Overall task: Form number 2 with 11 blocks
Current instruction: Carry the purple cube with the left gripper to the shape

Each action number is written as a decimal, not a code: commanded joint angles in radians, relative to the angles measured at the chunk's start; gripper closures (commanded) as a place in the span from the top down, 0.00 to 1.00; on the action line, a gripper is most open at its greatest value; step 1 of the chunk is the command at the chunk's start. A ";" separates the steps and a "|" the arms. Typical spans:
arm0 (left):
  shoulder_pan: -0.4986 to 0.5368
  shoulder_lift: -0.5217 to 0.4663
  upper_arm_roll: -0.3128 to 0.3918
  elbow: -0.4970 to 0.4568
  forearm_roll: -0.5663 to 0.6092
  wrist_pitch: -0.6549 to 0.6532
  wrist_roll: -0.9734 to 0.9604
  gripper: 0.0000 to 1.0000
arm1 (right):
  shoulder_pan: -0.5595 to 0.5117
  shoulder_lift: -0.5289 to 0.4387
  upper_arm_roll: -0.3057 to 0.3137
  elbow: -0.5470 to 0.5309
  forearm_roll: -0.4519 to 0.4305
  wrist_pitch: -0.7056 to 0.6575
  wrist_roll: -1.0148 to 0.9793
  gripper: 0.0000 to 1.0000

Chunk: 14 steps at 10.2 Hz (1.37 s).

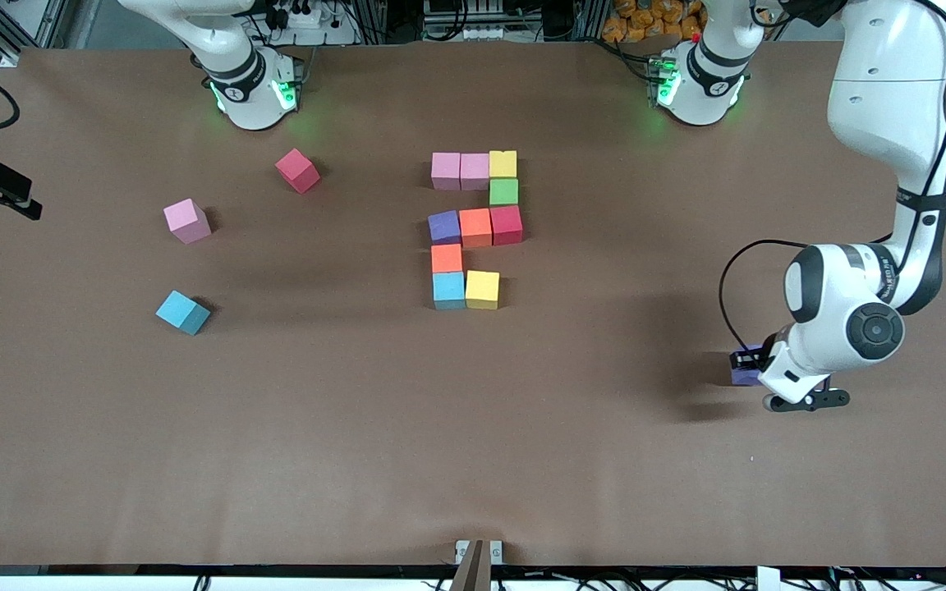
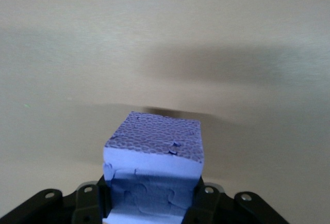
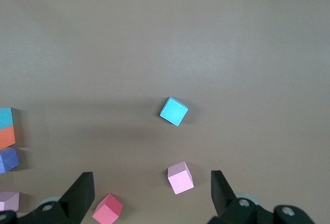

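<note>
The left pincer (image 1: 748, 369) grips a purple matte foam cube (image 2: 152, 168) above the counter (image 1: 522, 427); a shallow hold risks slipping. The right pincer (image 3: 149, 195) waits, spread wide.

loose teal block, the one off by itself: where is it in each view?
Front view: loose teal block lies toward the right arm's end of the table, nearer the camera than the loose pink block.
Left wrist view: not in it.
Right wrist view: mid-frame, pink block beside it.
Shared landmark: that pink block.
</note>
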 commanded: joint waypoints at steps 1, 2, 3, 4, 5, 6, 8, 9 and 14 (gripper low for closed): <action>0.007 -0.023 -0.056 0.015 -0.016 -0.040 -0.117 0.43 | -0.006 0.003 0.004 0.007 0.012 -0.010 0.006 1.00; 0.005 -0.025 -0.080 0.020 -0.047 -0.043 -0.177 0.43 | -0.006 0.003 0.004 0.007 0.012 -0.010 0.006 1.00; 0.005 -0.028 -0.108 0.029 -0.064 -0.044 -0.246 0.43 | -0.006 0.003 0.004 0.007 0.012 -0.010 0.006 1.00; 0.004 -0.031 -0.143 0.029 -0.067 -0.044 -0.333 0.43 | -0.006 0.003 0.003 0.007 0.012 -0.010 0.006 1.00; 0.005 -0.033 -0.177 0.029 -0.067 -0.044 -0.423 0.44 | -0.006 0.003 0.004 0.007 0.012 -0.008 0.006 1.00; 0.007 -0.037 -0.201 0.029 -0.067 -0.044 -0.477 0.44 | -0.006 0.003 0.004 0.005 0.012 -0.008 0.006 1.00; 0.008 -0.051 -0.249 0.028 -0.067 -0.044 -0.597 0.44 | -0.006 0.003 0.004 0.005 0.012 -0.008 0.006 1.00; 0.007 -0.056 -0.270 0.028 -0.067 -0.044 -0.686 0.44 | -0.007 0.003 0.004 0.005 0.012 -0.008 0.006 1.00; -0.014 -0.054 -0.335 0.025 -0.056 -0.044 -1.016 0.44 | -0.006 0.003 0.004 0.005 0.012 -0.008 0.006 1.00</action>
